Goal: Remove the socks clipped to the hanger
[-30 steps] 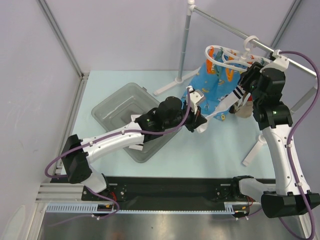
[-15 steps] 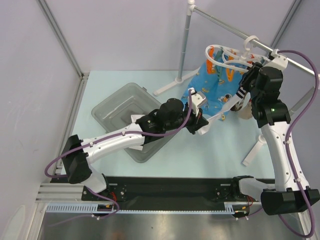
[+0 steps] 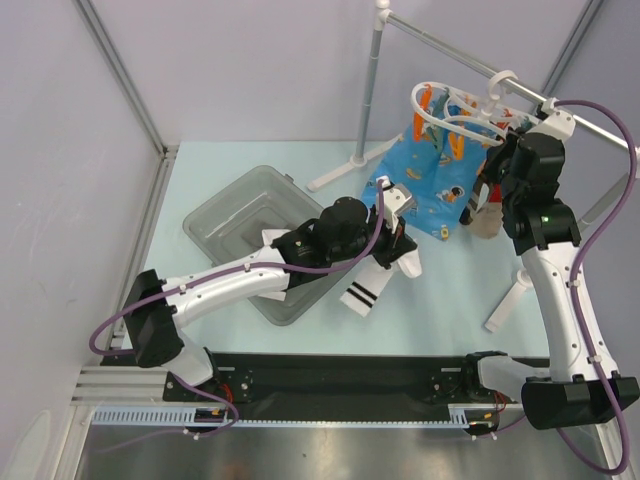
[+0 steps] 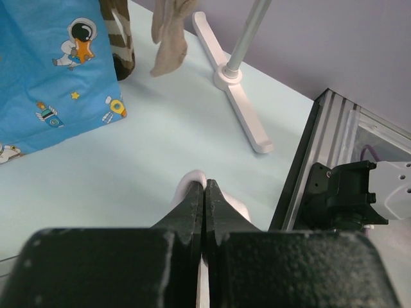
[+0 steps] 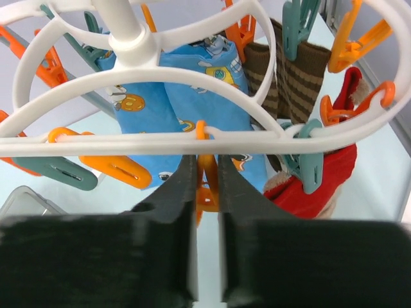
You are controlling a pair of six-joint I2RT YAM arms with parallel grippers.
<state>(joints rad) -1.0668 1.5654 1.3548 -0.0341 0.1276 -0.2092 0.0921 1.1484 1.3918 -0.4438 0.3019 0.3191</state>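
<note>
— Left gripper (image 4: 204,192)?
— Jaws fully closed on the white striped sock (image 3: 362,292), mid-frame, clear of the hanger (image 5: 96,142), beside the grey bin (image 3: 235,215).
— Right gripper (image 5: 205,186)?
— Pinching an orange clip (image 5: 204,154) under the ring.
— Step?
— Probably binning this sock. Blue cloth (image 5: 192,90) and brown sock (image 5: 302,77) hang clipped.

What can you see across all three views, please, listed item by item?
table: one, pale blue.
rail: one, silver, back right.
stand: one, white feet, under the rail.
hanger: one, white, hooked on the rail.
clips: many, orange and teal, on the hanger.
blue cloth: count unclear, cartoon print, clipped on.
brown striped sock: at least one, clipped on.
red-patched sock: one, clipped on.
white socks: one black-striped, held over the table, another in the bin.
bin: one, grey, table's left.
left gripper: shut on the white sock.
right gripper: shut on an orange clip.
</note>
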